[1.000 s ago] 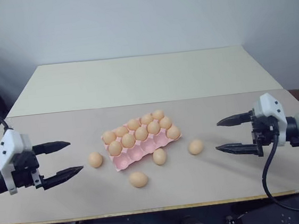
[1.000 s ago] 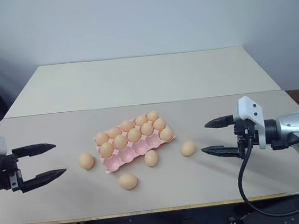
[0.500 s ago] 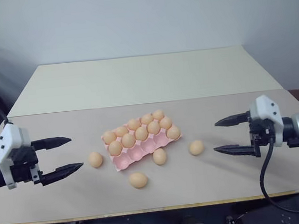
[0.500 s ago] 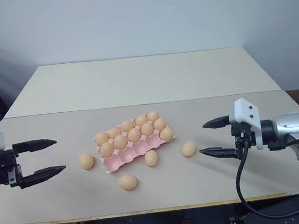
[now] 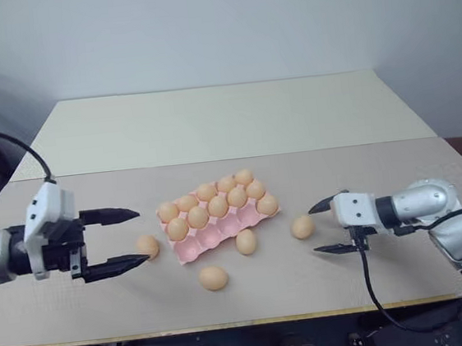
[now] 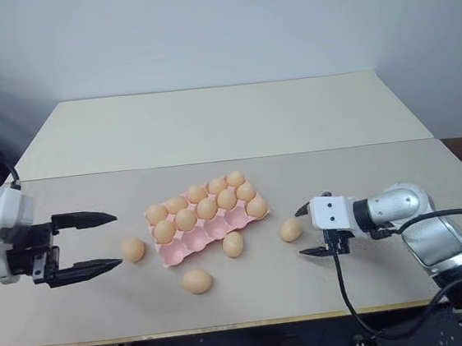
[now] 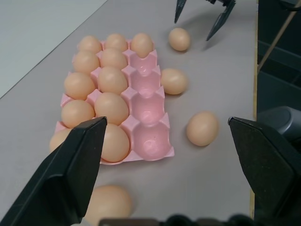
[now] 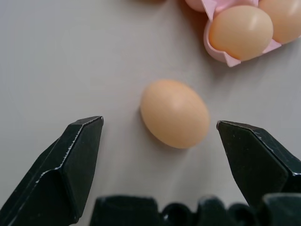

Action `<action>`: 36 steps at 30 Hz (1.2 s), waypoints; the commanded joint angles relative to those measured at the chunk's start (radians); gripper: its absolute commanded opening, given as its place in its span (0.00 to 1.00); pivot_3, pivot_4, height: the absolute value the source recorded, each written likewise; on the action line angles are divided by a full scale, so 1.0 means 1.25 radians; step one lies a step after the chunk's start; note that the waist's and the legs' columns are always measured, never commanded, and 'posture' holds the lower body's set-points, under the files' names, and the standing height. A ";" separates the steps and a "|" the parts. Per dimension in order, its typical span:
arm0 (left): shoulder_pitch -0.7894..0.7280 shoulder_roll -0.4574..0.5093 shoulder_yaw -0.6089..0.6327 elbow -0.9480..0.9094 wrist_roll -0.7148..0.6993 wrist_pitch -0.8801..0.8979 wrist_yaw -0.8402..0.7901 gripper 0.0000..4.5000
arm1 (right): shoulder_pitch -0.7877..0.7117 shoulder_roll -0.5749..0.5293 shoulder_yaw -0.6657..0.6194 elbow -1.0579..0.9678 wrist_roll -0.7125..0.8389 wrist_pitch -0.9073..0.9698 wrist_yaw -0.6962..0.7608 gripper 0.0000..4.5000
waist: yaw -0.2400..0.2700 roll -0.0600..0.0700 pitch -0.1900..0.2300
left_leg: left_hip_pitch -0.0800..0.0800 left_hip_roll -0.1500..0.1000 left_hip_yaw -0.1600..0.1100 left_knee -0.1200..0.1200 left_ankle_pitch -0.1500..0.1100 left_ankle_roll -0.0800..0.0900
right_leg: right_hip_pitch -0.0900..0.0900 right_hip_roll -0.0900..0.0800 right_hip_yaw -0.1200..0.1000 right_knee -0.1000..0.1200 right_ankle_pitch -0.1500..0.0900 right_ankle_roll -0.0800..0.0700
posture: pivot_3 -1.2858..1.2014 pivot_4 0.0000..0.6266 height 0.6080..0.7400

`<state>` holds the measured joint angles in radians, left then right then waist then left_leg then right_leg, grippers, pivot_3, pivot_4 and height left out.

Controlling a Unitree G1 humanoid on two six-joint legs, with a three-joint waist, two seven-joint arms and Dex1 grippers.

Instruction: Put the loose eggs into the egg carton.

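Head views: a long table (image 5: 374,274) with a beige-grey top stands against a plain pale wall (image 5: 215,26); a second, cream-coloured slab (image 5: 217,121) lies behind the seam. The egg carton (image 5: 220,224), a pink tray, sits at an angle near the middle of the front slab, its two far rows filled, its near row holding one egg at the right end, with four empty cups. Four loose eggs lie on the bare top: one (image 5: 147,246) left of the carton, one (image 5: 214,277) in front of it, one (image 5: 246,241) just beside its near edge, and one (image 5: 303,226) off its right end. The left gripper (image 5: 136,236) points toward the left egg, jaws spread wide and holding nothing, the lower fingertip close to that egg. The right gripper (image 5: 323,228) sits low by the right egg, jaws wide apart, empty.

Left wrist view: the two black fingers (image 7: 70,174) stand far apart with nothing between them. The carton (image 7: 146,108) lies ahead with its empty row of cups showing, loose eggs (image 7: 202,128) beside it, and the other gripper's tips (image 7: 200,19) beyond.

Right wrist view: the fingers (image 8: 66,169) flank one loose egg (image 8: 175,113) lying on the table, a clear gap on both sides, no contact. The carton's corner (image 8: 221,56) with a seated egg lies just past it.
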<state>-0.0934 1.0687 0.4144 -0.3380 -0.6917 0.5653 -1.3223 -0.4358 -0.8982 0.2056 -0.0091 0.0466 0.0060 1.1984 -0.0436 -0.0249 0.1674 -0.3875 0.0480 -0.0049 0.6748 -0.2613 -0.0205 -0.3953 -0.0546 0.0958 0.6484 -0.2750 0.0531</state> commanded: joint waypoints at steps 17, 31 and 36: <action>0.033 -0.002 0.064 0.004 0.000 -0.025 0.026 1.00 | -0.064 0.062 -0.023 0.010 0.023 -0.022 0.006 0.46 | 0.001 0.000 0.000 | 0.000 0.000 0.000 0.000 0.000 0.000 | 0.000 0.000 0.000 0.001 0.000 0.000 | 0.52 0.24 1.00; 0.057 -0.066 0.133 -0.045 -0.047 0.016 0.155 1.00 | -0.246 0.301 0.088 0.106 -0.040 0.033 -0.088 0.46 | 0.002 0.000 0.000 | 0.000 0.001 0.000 0.000 0.000 0.000 | -0.002 0.000 0.000 0.004 0.001 -0.001 | 0.52 0.24 1.00; 0.043 -0.055 0.123 -0.035 -0.048 0.014 0.151 1.00 | -0.250 0.302 0.125 0.143 -0.106 0.015 -0.108 0.61 | 0.001 0.000 0.000 | -0.002 0.000 0.000 0.001 0.001 -0.001 | -0.006 0.000 0.000 0.006 0.001 -0.001 | 0.52 0.24 1.00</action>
<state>-0.0245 0.9817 0.5648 -0.3743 -0.7395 0.5885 -1.1306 -0.7304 -0.5138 0.3696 0.1742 -0.0642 0.0508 1.0836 -0.0423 -0.0246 0.1675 -0.3898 0.0483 -0.0053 0.6756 -0.2606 -0.0215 -0.4023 -0.0541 0.0959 0.6562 -0.2743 0.0511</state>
